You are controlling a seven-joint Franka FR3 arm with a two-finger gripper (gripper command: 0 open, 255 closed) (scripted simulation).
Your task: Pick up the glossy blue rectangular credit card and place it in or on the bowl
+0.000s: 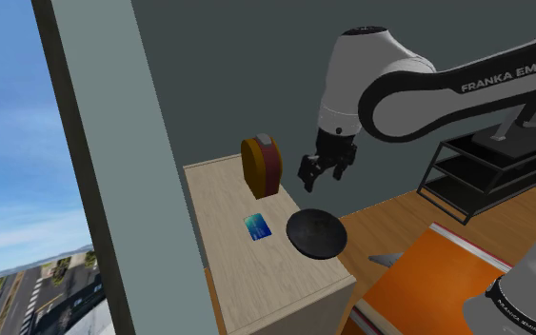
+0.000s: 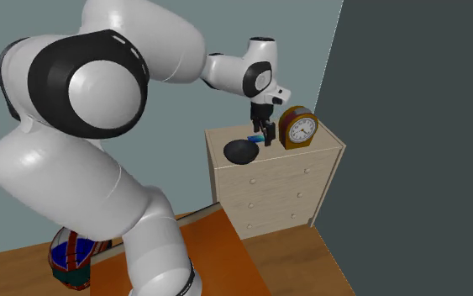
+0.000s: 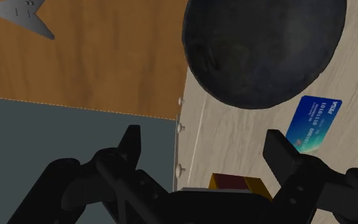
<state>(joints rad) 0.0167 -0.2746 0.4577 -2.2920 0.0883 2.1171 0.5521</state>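
A glossy blue credit card [image 1: 258, 226] lies flat on the light wooden dresser top [image 1: 256, 276], beside a dark round bowl [image 1: 315, 233]. My black gripper [image 1: 327, 169] hangs open in the air above the dresser's edge, higher than the bowl and apart from the card. In the wrist view the bowl [image 3: 263, 44] and the card [image 3: 314, 122] lie ahead of the fingers [image 3: 131, 143], which stand wide apart with nothing between them. From the second exterior view the gripper [image 2: 264, 130] hovers just right of the bowl [image 2: 241, 150], with the card [image 2: 257, 138] showing beneath its fingers.
A brown mantel clock [image 1: 261, 167] stands upright at the dresser's back end, close to the gripper. A black shelf rack [image 1: 475, 171] stands on the wooden floor by an orange slab [image 1: 437, 276]. A grey wall and window post [image 1: 113, 171] border the dresser.
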